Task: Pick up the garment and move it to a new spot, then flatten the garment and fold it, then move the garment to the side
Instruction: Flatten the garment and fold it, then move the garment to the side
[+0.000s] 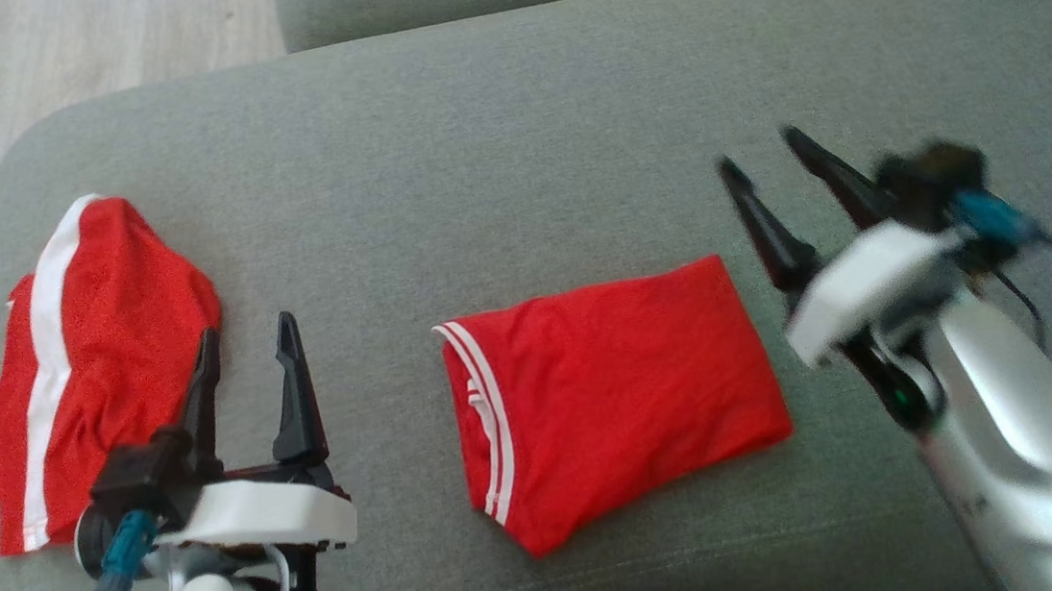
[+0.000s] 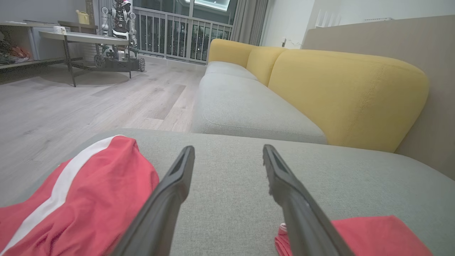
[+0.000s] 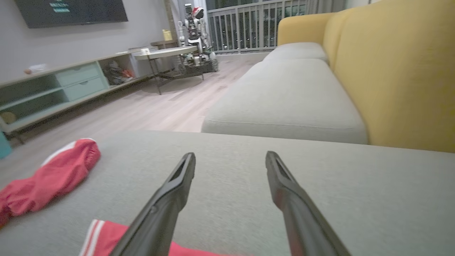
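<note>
Head view: bright, even, soft light; faint shadow under folded garment (image 1: 614, 403); right gripper (image 1: 758, 148) motion-blurred, rest approx. sharp. Wrist views: dimmer, cooler; wide-angle bowing twd edges; near fingers (image 3: 167, 202) out of focus; right wrist view slightly smeared; dark window (image 2: 167, 35), bright patch at top.

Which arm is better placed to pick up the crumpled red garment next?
Probably left: the open left gripper hovers right beside the crumpled garment; the right gripper is beyond the folded garment.
</note>
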Robot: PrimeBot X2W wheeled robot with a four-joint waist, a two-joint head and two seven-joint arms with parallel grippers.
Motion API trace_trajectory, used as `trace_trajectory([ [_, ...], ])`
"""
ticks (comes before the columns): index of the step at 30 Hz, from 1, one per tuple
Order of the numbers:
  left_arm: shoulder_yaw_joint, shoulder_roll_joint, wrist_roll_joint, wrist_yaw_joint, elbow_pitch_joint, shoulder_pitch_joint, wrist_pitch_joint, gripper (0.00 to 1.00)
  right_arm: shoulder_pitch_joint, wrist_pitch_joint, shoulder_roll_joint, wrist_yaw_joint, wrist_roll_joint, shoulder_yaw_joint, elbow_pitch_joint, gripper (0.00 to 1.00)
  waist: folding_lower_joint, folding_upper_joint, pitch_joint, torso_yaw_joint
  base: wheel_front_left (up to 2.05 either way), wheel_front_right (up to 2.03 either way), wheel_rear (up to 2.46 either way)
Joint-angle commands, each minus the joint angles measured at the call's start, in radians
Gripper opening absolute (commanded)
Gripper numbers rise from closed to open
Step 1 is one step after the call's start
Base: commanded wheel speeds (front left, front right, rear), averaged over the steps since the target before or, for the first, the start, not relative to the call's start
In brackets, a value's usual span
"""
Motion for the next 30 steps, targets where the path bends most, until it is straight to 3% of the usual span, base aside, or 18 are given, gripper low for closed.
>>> trace_trajectory([
  [1,0.026,0.007,0.003,0.007,-0.040,-0.043,-0.012,1.00,0.028,-0.016,0.008,0.000,-0.036,-0.024,-0.071,1.00,0.0000,0.0000,0.004,-0.008,0.00,0.00,0.00],
  [8,0.005,0.007,0.015,0.003,-0.056,-0.030,-0.012,1.00,0.330,-0.110,0.071,0.000,-0.254,-0.253,-0.342,1.00,0.0000,0.0000,0.005,-0.024,0.00,0.00,0.00],
  [12,0.015,0.007,0.028,0.010,-0.072,0.000,-0.012,1.00,0.423,-0.138,0.101,0.000,-0.293,-0.311,-0.392,1.00,0.0000,0.0000,0.005,-0.031,0.00,0.00,0.00],
  [22,0.013,0.007,0.038,0.003,-0.080,0.027,-0.012,1.00,0.455,-0.151,0.111,0.000,-0.303,-0.325,-0.401,1.00,0.0000,0.0000,-0.001,-0.030,0.00,0.00,0.00],
  [30,-0.004,0.007,0.038,0.002,-0.067,0.017,-0.012,1.00,0.437,-0.110,0.111,0.000,-0.185,-0.286,-0.348,1.00,0.0000,0.0000,0.018,-0.018,0.00,0.00,0.00],
])
